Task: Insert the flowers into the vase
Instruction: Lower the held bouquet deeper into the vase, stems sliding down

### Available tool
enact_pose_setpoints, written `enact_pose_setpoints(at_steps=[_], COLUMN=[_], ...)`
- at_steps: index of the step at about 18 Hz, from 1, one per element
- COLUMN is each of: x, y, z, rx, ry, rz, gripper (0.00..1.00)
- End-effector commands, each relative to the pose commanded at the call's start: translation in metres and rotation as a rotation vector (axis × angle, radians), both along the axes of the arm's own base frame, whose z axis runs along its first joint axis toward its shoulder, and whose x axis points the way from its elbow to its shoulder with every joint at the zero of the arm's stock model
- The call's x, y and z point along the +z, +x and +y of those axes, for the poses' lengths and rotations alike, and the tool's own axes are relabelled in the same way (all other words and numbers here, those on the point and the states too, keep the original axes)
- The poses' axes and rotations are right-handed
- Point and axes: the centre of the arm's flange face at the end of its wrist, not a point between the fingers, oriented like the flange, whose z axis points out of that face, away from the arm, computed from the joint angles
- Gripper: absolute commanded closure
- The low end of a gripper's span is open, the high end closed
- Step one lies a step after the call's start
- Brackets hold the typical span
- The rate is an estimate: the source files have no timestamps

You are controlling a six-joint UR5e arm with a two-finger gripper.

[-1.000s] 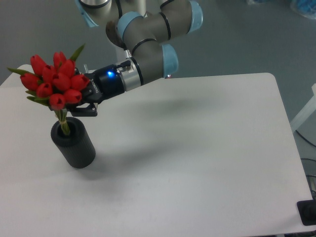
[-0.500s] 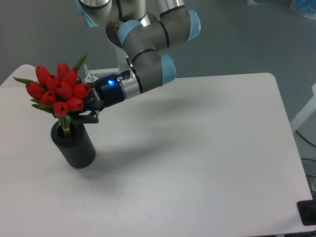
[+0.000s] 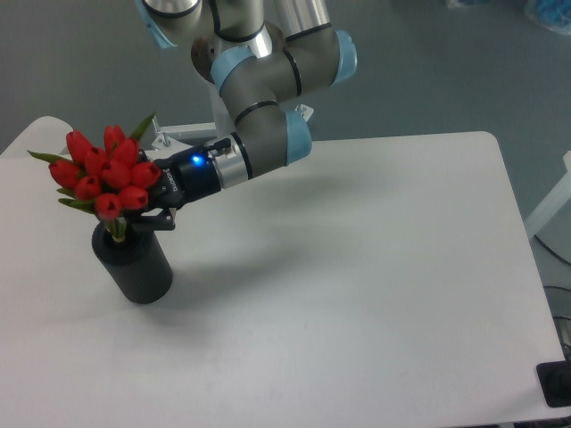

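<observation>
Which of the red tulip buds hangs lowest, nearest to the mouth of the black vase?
The bud at the bottom front of the flowers: it sits just above the vase mouth, left of the stems, while the other buds cluster higher, beside the gripper.

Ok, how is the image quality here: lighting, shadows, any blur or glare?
Fixed camera: soft, even light; the table reads bright, without hard glare; diffuse shadows fall beside the vase and under the arm; the flowers look slightly soft; a blue light glows near the gripper.

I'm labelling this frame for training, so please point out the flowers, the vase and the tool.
flowers (image 3: pixel 107 171): fixed camera view, on the red buds.
vase (image 3: pixel 138 267): fixed camera view, on its black side wall.
tool (image 3: pixel 147 217): fixed camera view, between the fingertips beneath the buds.
</observation>
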Motion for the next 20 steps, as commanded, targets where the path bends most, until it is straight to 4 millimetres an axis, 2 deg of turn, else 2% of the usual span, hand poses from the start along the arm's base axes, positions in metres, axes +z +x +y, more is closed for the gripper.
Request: enact_pose_setpoints(at_steps=[9, 12, 15, 17, 18, 20], x=[-0.016, -0.02, -0.022, -0.024, -0.024, -0.025], y=[0.006, 0.007, 0.008, 0.007, 0.007, 0.008], z=[0.001, 0.003, 0.003, 0.003, 0.003, 0.004], rx=[-0.01, -0.014, -0.016, -0.016, -0.016, -0.017], ry=[0.005, 0.002, 0.003, 0.001, 0.001, 0.0], rz=[0.008, 0.004, 0.005, 0.001, 0.001, 0.0], gripper=[0.88, 0.84, 0.73, 0.56, 0.45, 0.29])
